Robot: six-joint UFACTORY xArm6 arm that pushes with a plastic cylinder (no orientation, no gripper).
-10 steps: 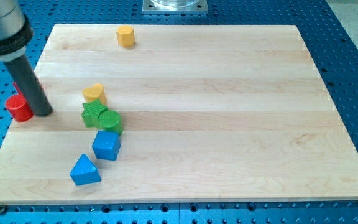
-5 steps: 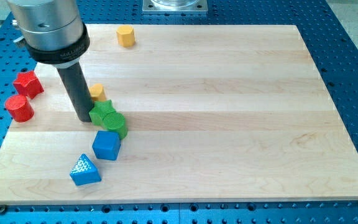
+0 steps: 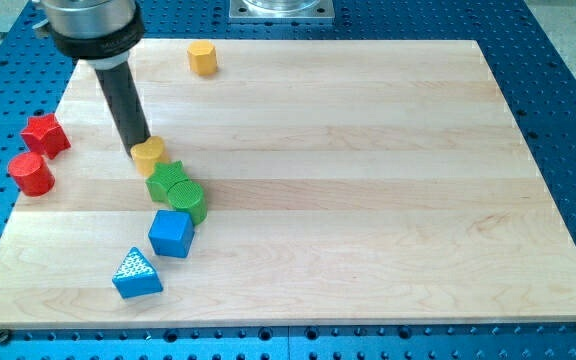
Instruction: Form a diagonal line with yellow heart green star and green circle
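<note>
The yellow heart point(image 3: 151, 155) lies on the left part of the board. Just below and right of it is the green star point(image 3: 168, 181), and touching that on its lower right is the green circle point(image 3: 186, 199). The three run in a short slanted row down to the right. My tip point(image 3: 139, 152) stands at the yellow heart's upper left edge, touching or nearly touching it.
A blue cube point(image 3: 171, 233) and a blue triangle point(image 3: 136, 274) lie below the green circle. A red star point(image 3: 44, 134) and a red cylinder point(image 3: 30, 173) sit at the board's left edge point(image 3: 28, 200). A yellow hexagon point(image 3: 202, 58) is near the top edge.
My tip moved from the far left to beside the green star, then up to the yellow heart's upper left. The green star and circle shifted slightly right.
</note>
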